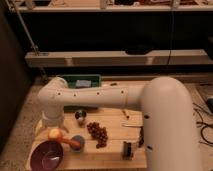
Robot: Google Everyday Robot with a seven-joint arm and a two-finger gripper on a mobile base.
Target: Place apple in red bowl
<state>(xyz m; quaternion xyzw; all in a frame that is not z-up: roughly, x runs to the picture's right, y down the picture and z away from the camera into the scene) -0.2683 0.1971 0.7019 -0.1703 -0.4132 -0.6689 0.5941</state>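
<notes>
White gripper (pixel 51 125) sits just above the apple (pixel 54 133); it is open

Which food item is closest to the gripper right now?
The apple, the round yellow-orange fruit directly below the gripper at the arm's end. The carrot lies just right of it, and the grape cluster is farther right.
</notes>
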